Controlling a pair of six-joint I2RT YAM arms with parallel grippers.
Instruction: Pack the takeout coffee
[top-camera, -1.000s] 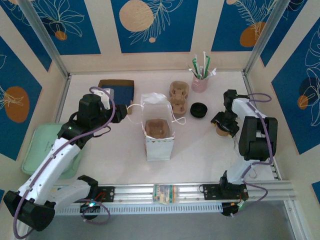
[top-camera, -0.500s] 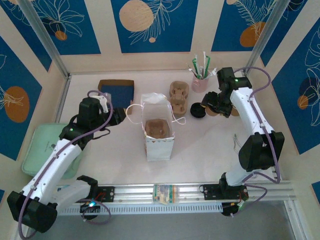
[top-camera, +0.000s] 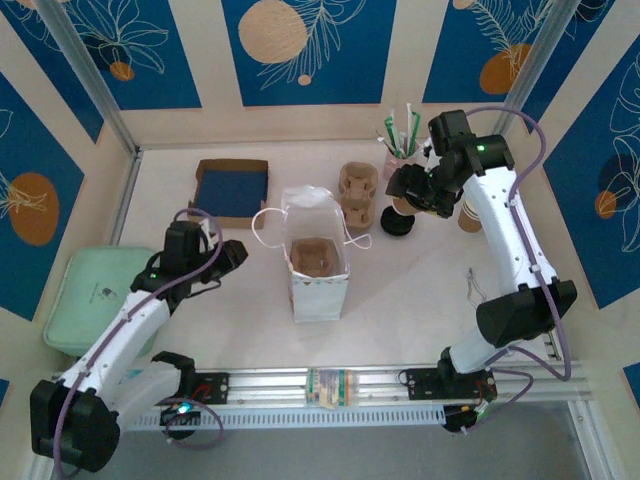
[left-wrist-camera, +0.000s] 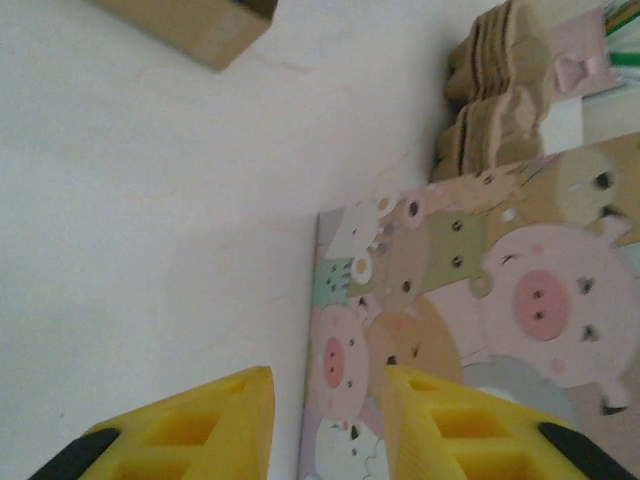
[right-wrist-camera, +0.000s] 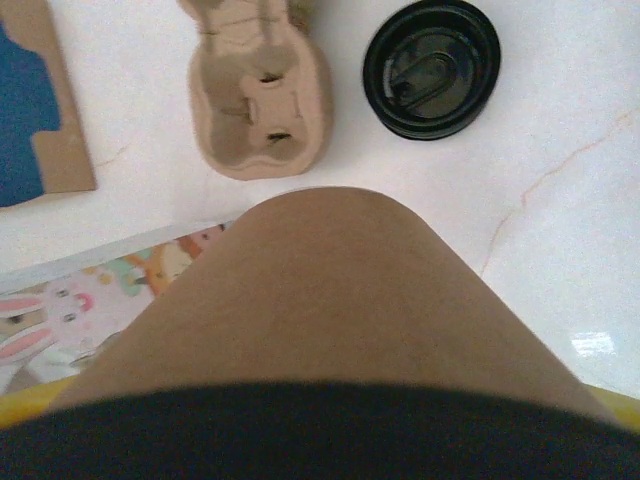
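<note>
The takeout coffee, a tan paper cup with a black lid, hangs in my right gripper, which is shut on it. It is in the air just right of the white paper bag, above the loose black lid. The bag stands open in the middle of the table with a brown cup carrier inside. My left gripper sits low, left of the bag and apart from it. Its yellow fingers stand open and hold nothing, facing the bag's cartoon-printed side.
A stack of pulp cup carriers lies behind the bag. A pink holder with straws stands at the back. Lidless tan cups stand at the right, a blue-lined box at the back left, a green tray off the left edge.
My right arm has swung from the near right up and leftward with the cup. My left arm has come down beside the bag, its jaws slightly narrower.
</note>
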